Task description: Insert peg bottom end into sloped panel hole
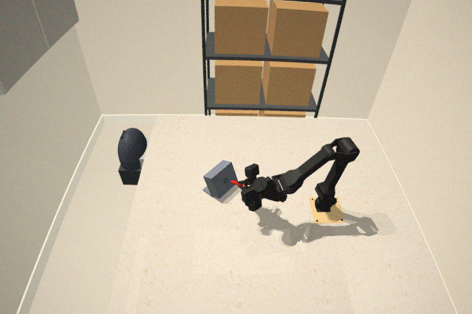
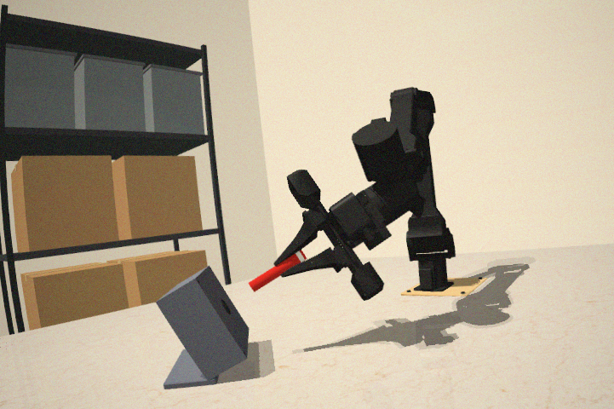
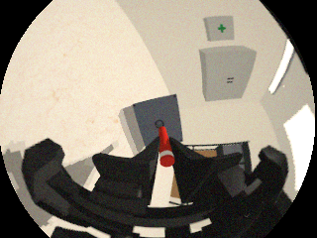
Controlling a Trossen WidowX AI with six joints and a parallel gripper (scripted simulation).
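A red round peg (image 1: 234, 182) (image 2: 269, 277) (image 3: 164, 141) with a pale band near its rear end is held tilted, its free end pointing down toward the panel. My gripper (image 2: 288, 267) (image 3: 164, 139) is shut on the peg near its banded end. The blue-grey sloped panel (image 1: 217, 185) (image 2: 196, 318) (image 3: 149, 111) stands on a flat foot, in front of the gripper. Its round hole (image 1: 225, 180) (image 2: 226, 307) (image 3: 159, 123) faces the arm. The peg's free end is outside the hole with a gap in the exterior view; in the wrist view it appears just below the hole.
The arm's yellow base plate (image 1: 332, 219) (image 2: 409, 292) is on the table. A dark rounded object on a block (image 1: 129, 176) stands left of the panel. A shelf rack with brown boxes (image 1: 237, 83) (image 2: 68, 202) stands behind. Grey wall cabinets (image 3: 228, 71) show in the wrist view.
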